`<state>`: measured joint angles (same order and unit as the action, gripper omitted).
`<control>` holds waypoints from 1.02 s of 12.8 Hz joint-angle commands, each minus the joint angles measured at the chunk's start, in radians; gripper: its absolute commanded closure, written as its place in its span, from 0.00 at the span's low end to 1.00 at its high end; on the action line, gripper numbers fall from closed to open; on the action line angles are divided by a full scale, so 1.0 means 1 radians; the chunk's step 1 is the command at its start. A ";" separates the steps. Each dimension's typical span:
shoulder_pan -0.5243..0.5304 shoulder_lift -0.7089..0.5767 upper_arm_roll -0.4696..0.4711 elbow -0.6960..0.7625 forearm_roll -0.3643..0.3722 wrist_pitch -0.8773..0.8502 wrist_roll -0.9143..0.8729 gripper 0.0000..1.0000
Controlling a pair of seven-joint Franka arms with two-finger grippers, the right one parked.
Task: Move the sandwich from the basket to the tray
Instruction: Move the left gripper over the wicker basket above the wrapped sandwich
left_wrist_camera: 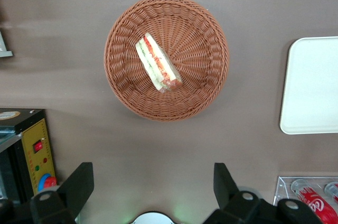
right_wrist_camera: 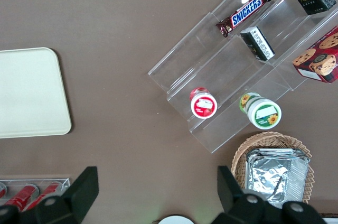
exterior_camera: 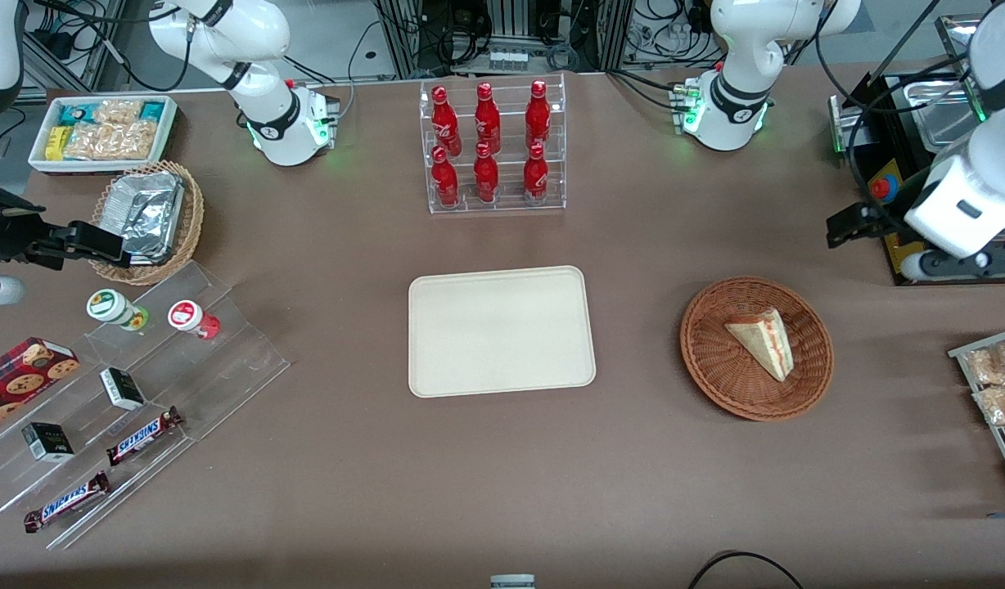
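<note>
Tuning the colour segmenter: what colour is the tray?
Plain cream-beige tray, clearest in the front view; the open gripper hangs above the table.

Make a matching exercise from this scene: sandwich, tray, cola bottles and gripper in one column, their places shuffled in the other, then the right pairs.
1. sandwich
2. tray
3. cola bottles
4. gripper

A. in a clear tiered rack
B. bare, on the table beside the basket
C. in the basket
D. open, raised above the table near the basket

Pairs: 1-C, 2-B, 3-A, 4-D
</note>
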<state>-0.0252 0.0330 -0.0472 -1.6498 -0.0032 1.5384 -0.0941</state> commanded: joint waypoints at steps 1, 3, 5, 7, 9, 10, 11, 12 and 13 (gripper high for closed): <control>-0.007 -0.010 0.004 -0.092 0.000 0.080 0.002 0.00; -0.009 -0.010 0.004 -0.157 0.000 0.152 0.002 0.00; -0.007 -0.010 0.004 -0.246 0.000 0.256 0.001 0.00; -0.005 -0.007 0.004 -0.332 0.000 0.371 -0.006 0.00; -0.004 0.011 0.006 -0.376 0.000 0.448 -0.009 0.00; -0.004 0.034 0.006 -0.384 0.000 0.475 -0.009 0.00; -0.004 0.056 0.006 -0.387 0.000 0.497 -0.010 0.00; -0.004 0.077 0.006 -0.395 0.000 0.521 -0.012 0.00; -0.002 0.088 0.006 -0.406 0.000 0.541 -0.012 0.00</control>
<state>-0.0243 0.1007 -0.0458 -2.0416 -0.0032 2.0396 -0.0957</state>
